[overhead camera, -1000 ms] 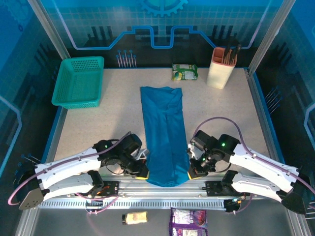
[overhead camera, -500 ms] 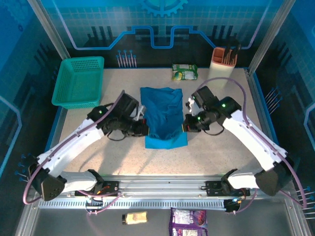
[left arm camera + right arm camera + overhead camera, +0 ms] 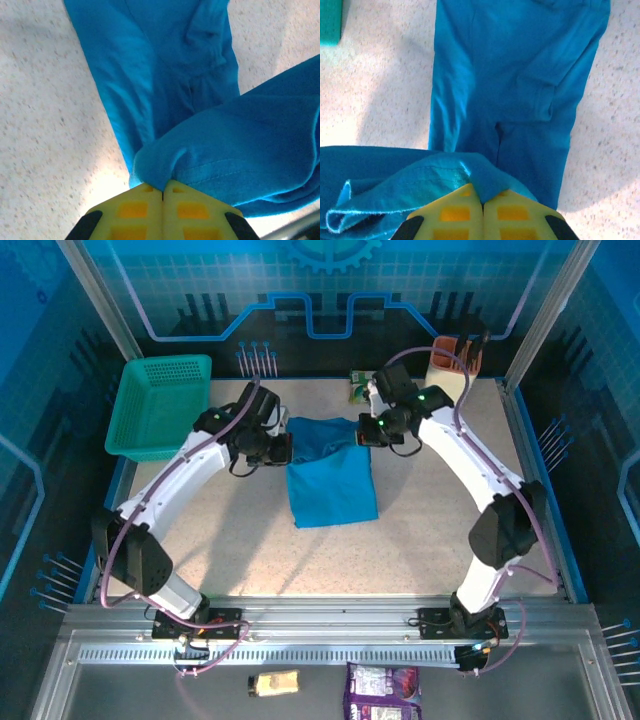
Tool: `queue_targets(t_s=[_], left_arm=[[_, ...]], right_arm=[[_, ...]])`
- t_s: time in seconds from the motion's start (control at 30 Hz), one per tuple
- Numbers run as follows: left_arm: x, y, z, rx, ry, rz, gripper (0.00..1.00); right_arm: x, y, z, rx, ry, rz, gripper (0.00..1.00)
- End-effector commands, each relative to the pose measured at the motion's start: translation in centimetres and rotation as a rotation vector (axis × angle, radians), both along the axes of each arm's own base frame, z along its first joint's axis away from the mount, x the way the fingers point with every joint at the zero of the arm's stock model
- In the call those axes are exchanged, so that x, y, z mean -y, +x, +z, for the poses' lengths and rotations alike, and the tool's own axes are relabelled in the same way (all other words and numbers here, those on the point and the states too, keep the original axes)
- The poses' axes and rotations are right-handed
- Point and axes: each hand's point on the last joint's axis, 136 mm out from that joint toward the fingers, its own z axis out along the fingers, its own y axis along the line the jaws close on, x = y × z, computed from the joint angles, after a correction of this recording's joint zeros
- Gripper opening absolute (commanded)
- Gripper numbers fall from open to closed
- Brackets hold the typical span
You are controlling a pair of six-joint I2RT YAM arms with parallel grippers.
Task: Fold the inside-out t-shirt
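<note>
Left gripper, yellow pads pressed together, pinches a hemmed edge of the plain medium-blue soft-cloth t-shirt. The shirt lies mid-table on the speckled tabletop, doubled over itself. Cloth looks light, limp and matte, creasing freely, so it is best held at hem corners; right gripper, pads likewise closed, pinches the opposite corner.

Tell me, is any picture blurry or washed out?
Top external: sharp, evenly lit, soft arm shadows on the table. Left wrist: a glare patch whitens the table beside the left gripper. Right wrist: the t-shirt is crisp, the table washed pale at left.
</note>
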Motion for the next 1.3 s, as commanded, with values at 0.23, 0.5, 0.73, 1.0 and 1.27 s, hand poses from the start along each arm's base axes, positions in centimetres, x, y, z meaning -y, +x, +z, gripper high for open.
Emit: queue_targets(t_s=[0.23,0.5,0.73,1.0,1.27], left_arm=[[-1.5,8.6,1.0,0.148,0.007,0.044,0.0],[-2.7,15.1,-1.0,0.147,0.022,0.069,0.0],[-4.7,21.2,-7.5,0.112,0.064,0.124,0.23],[-3.8,24.0,-8.3,0.107,-0.042,0.117,0.39],[1.7,25.0,-9.6,0.118,-0.25,-0.027,0.19]], right_arm=[[0.2,8.2,0.7,0.119,0.003,-0.054,0.0],[1.0,13.5,-2.1,0.136,0.017,-0.129,0.0],[1.8,20.1,-6.3,0.186,0.064,-0.227,0.29],[0.2,18.3,-4.2,0.175,0.09,-0.232,0.49],[-5.2,9.8,-6.1,0.004,0.216,-0.112,0.47]])
